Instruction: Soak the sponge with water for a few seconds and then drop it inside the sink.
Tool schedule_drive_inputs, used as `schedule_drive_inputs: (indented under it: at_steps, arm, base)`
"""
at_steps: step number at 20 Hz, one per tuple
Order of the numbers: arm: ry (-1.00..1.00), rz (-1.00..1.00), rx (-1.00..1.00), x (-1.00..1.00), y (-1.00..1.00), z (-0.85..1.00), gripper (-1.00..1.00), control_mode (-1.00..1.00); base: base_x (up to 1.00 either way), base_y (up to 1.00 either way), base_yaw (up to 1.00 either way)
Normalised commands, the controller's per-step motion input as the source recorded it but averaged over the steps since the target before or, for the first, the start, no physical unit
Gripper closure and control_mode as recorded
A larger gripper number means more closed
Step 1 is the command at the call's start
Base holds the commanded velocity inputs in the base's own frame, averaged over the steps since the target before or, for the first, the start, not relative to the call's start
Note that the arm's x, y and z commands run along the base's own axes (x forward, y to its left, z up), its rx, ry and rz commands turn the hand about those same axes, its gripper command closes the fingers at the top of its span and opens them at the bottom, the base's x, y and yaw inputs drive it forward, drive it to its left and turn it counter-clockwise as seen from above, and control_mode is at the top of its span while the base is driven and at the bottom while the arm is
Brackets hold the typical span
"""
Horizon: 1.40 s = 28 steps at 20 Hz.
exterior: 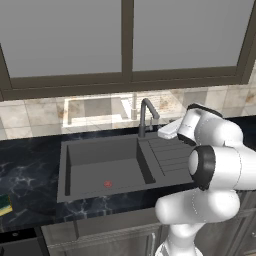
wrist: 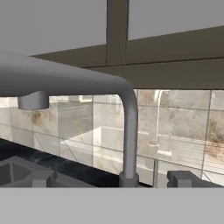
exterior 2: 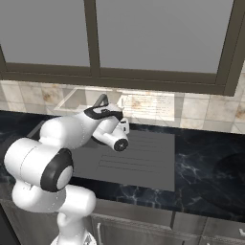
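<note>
Sponge (exterior: 4, 204) lies on the marbled black worktop (exterior: 30, 165) at 9 o'clock from the sink (exterior: 100, 165), well apart from the arm.
Yellow with a dark green layer, the small block sits at the left edge of the left base view. The end effector (exterior 2: 123, 125) hangs over the ribbed drainboard (exterior 2: 143, 158) beside the curved grey faucet (wrist: 127, 131); how far its fingers are open I cannot tell. The matte dark grey basin shows a small red drain mark (exterior: 107, 184).

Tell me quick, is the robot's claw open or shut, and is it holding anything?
Gripper: open, holding nothing; its tips stand apart on either side of the faucet. The sponge lies far off on the counter.
</note>
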Motion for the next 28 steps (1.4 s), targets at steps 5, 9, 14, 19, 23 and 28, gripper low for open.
schedule_drive_inputs:
  at_steps: [5, 9, 14, 19, 23, 28]
  arm:
    - [0.00, 0.00, 0.00, 0.09, 0.00, 0.00, -1.00, -1.00]
    - [0.00, 0.00, 0.00, 0.05, 0.00, 0.00, -1.00, -1.00]
    - [0.00, -0.01, 0.00, 0.16, 0.00, 0.00, -1.00, -1.00]
    - [0.00, -0.07, 0.00, 0.21, 0.00, 0.00, -1.00, -1.00]
    - [0.00, -0.14, 0.00, 0.09, 0.00, 0.00, -1.00, -1.00]
    - [0.00, -0.15, 0.00, 0.03, 0.00, -0.06, -1.00, -1.00]
  base:
    - [0.00, 0.00, 0.00]
    - [0.00, 0.00, 0.00]
    - [0.00, 0.00, 0.00]
    - [0.00, 0.00, 0.00]
    - [0.00, 0.00, 0.00]
    - [0.00, 0.00, 0.00]
